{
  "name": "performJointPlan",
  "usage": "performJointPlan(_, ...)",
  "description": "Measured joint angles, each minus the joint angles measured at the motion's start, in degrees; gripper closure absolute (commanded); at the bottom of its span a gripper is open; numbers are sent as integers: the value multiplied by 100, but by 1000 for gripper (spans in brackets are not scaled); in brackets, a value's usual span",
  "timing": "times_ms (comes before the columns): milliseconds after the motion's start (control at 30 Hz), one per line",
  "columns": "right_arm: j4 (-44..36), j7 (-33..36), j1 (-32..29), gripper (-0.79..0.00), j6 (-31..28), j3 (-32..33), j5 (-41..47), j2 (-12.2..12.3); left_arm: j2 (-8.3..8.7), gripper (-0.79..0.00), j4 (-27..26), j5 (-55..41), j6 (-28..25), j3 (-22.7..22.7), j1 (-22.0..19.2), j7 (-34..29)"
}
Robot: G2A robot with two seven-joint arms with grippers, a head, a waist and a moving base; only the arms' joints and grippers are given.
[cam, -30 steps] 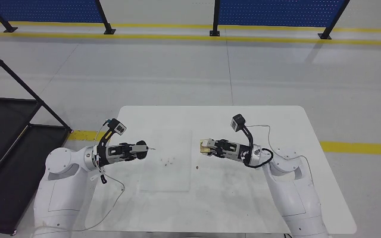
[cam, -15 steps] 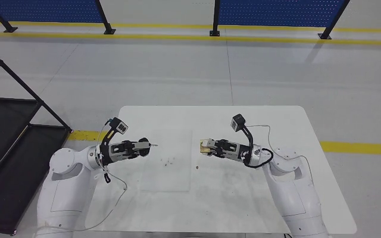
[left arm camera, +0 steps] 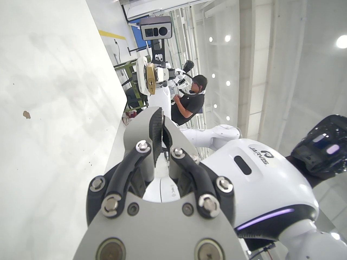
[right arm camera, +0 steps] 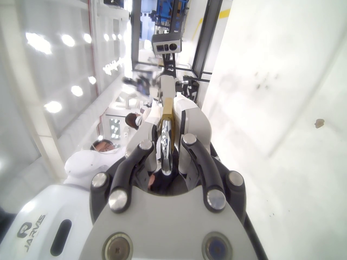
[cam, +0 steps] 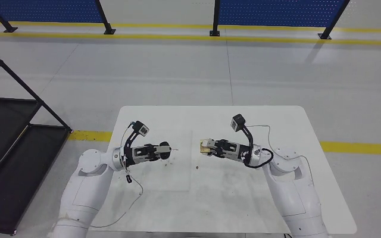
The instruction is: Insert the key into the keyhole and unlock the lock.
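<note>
A brass padlock (cam: 206,146) hangs above the middle of the white table (cam: 268,196), and my right gripper (cam: 202,147) is shut on it. The right wrist view shows its brass body (right arm camera: 168,109) and chrome shackle (right arm camera: 165,142) between the fingers. My left gripper (cam: 165,149) is level with it to the left, shut on a thin key (cam: 172,149) that points at the padlock across a gap. In the left wrist view the left gripper (left arm camera: 159,114) has its pads pressed together, with the padlock (left arm camera: 150,78) beyond them; the key itself is hard to make out there.
Small dark specks (cam: 168,159) and a crumb (cam: 197,168) lie on the table under the gap. A black rack (cam: 24,131) stands off the table's left side. Blue barriers (cam: 274,12) line the far floor.
The left arm has moved right with the key, closing much of the gap to the padlock. The right arm and padlock have stayed still.
</note>
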Motion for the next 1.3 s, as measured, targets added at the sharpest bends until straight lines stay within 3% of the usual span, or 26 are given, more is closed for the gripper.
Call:
performJointPlan(200,0,0,0,0,0,0,0,0,-61,0,187,98,-583,399,-124,393)
performJointPlan(467,0,0,0,0,0,0,0,0,-111,0,410,18,-953,741,-303,666)
performJointPlan(1300,0,0,0,0,0,0,0,0,-111,0,423,6,-957,744,-308,657)
